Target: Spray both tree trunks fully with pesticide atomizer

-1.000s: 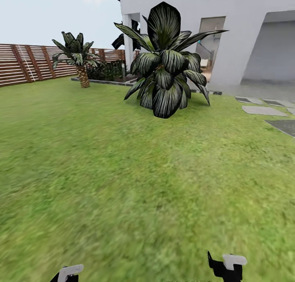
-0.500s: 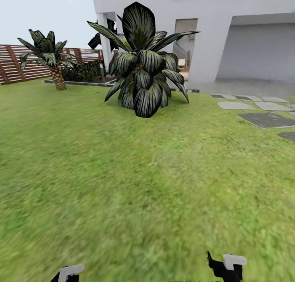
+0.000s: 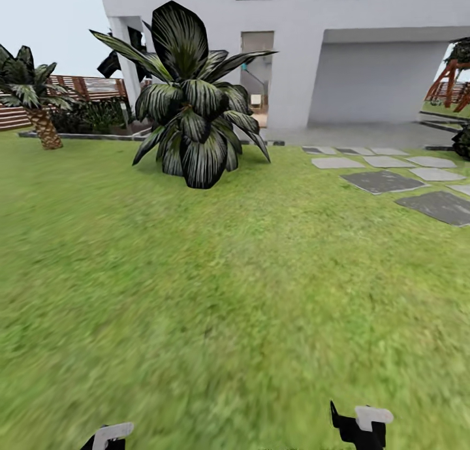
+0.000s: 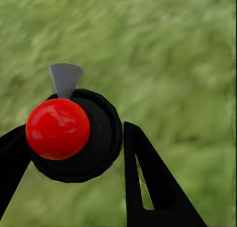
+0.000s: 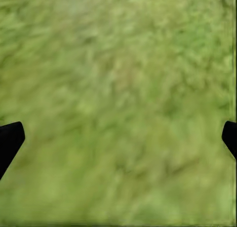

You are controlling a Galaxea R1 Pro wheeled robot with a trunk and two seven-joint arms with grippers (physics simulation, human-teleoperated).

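Note:
The pesticide atomizer (image 4: 96, 138), a black bottle with a red spot (image 4: 58, 128) and a grey trigger tip (image 4: 65, 79), sits between the fingers of my left gripper (image 4: 69, 135), which is shut on it above blurred grass. My right gripper (image 5: 118, 133) is open, its two black fingertips far apart over bare grass. In the head view both grippers peek in at the bottom edge, the left (image 3: 108, 437) and the right (image 3: 359, 427). A small palm and its trunk are in view at far left. The lawn (image 3: 228, 287) stretches ahead.
A large dark broad-leaf plant (image 3: 189, 104) stands ahead to the left, before the white house (image 3: 365, 45). A small palm (image 3: 32, 100) and the slat fence (image 3: 91, 87) are at far left. Grey stepping stones (image 3: 385, 179) lie to the right, near a reddish wooden frame (image 3: 450, 78).
The whole head view has swung right: plant, palm and fence slid left, more stepping stones and the wooden frame came in. Both grippers keep their place in the picture.

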